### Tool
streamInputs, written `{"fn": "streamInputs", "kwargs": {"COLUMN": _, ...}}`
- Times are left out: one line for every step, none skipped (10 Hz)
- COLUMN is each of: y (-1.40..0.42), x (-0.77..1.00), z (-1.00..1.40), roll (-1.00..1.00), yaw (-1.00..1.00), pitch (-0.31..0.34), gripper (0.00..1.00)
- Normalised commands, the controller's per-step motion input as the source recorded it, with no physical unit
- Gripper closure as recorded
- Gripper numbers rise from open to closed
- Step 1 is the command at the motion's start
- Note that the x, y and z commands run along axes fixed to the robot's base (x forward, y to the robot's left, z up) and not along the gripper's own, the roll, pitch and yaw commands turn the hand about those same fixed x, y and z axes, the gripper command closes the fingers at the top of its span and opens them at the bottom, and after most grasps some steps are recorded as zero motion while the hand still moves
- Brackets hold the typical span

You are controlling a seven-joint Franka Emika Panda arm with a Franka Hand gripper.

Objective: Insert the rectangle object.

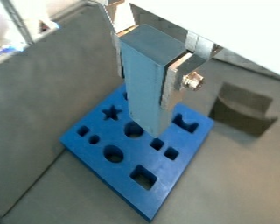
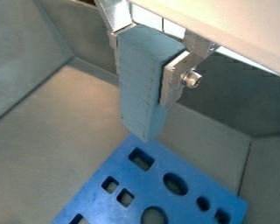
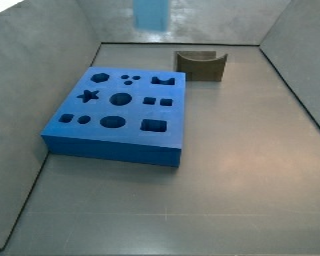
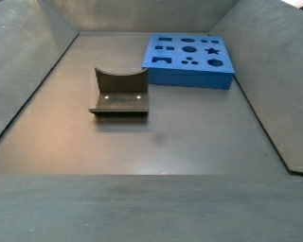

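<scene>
The rectangle object [image 1: 145,79], a tall light blue-grey block, is held up in the air by the gripper [image 1: 154,74], whose flat silver fingers [image 1: 178,80] are pressed against its sides, so the gripper is closed on the block. The same hold is seen in both wrist views, where the block [image 2: 140,87] hangs straight down from the gripper [image 2: 149,79] with a silver finger [image 2: 178,80] and a round screw on one side. The block is not touching anything below it. Under it lies the blue board [image 1: 136,149], a wide dark-blue slab with many shaped holes cut in its top: a star, round holes and square holes. In a wrist view the block's lower end is seen over the board's middle part, and how high it hangs cannot be told. In a side view only the low tip of the block [image 3: 151,12] is seen at the top edge, high above the far end of the grey floor, and the gripper is cut off there. The board [image 3: 119,115] rests flat on the floor, and the olive-brown U-shaped holder [image 3: 200,64] stands close to it near the back wall. In a side view the holder [image 4: 120,93] and the board [image 4: 188,61] are seen close together, and neither block nor gripper is in that picture.
</scene>
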Motion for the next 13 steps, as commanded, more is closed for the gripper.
{"fn": "streamInputs", "kwargs": {"y": 0.19, "x": 0.08, "z": -1.00, "roll": 0.00, "yaw": -0.05, "pitch": 0.087, "gripper": 1.00}}
{"fn": "streamInputs", "kwargs": {"y": 0.04, "x": 0.13, "z": -1.00, "roll": 0.00, "yaw": 0.00, "pitch": 0.013, "gripper": 1.00}}
{"fn": "streamInputs", "kwargs": {"y": 0.00, "x": 0.17, "z": -1.00, "roll": -0.01, "yaw": 0.02, "pitch": 0.000, "gripper": 1.00}}
{"fn": "streamInputs", "kwargs": {"y": -0.04, "x": 0.19, "z": -0.99, "roll": -0.08, "yaw": 0.09, "pitch": 0.007, "gripper": 1.00}}
{"fn": "streamInputs", "kwargs": {"y": -0.08, "x": 0.17, "z": -0.89, "roll": -0.12, "yaw": 0.12, "pitch": 0.010, "gripper": 1.00}}
{"fn": "streamInputs", "kwargs": {"y": -0.05, "x": 0.23, "z": -0.85, "roll": -0.14, "yaw": 0.17, "pitch": 0.024, "gripper": 1.00}}
{"fn": "streamInputs", "kwargs": {"y": 0.00, "x": 0.16, "z": -0.81, "roll": -0.16, "yaw": 0.37, "pitch": 0.030, "gripper": 1.00}}
{"fn": "streamInputs", "kwargs": {"y": 0.01, "x": -0.01, "z": -0.78, "roll": -0.16, "yaw": 0.44, "pitch": 0.000, "gripper": 1.00}}
{"fn": "streamInputs", "kwargs": {"y": 0.00, "x": -0.15, "z": -0.71, "roll": -0.16, "yaw": 0.27, "pitch": 0.000, "gripper": 1.00}}
{"fn": "streamInputs", "kwargs": {"y": -0.01, "x": -0.23, "z": -0.42, "roll": -0.14, "yaw": 0.13, "pitch": -0.033, "gripper": 1.00}}
{"fn": "streamInputs", "kwargs": {"y": -0.03, "x": -0.11, "z": -0.09, "roll": 0.00, "yaw": 0.07, "pitch": -0.047, "gripper": 1.00}}
{"fn": "streamInputs", "kwargs": {"y": -0.01, "x": -0.06, "z": -0.04, "roll": 0.00, "yaw": 0.03, "pitch": -0.029, "gripper": 1.00}}
{"fn": "streamInputs", "kwargs": {"y": -0.12, "x": -0.12, "z": -0.13, "roll": 0.00, "yaw": 0.06, "pitch": -0.044, "gripper": 1.00}}
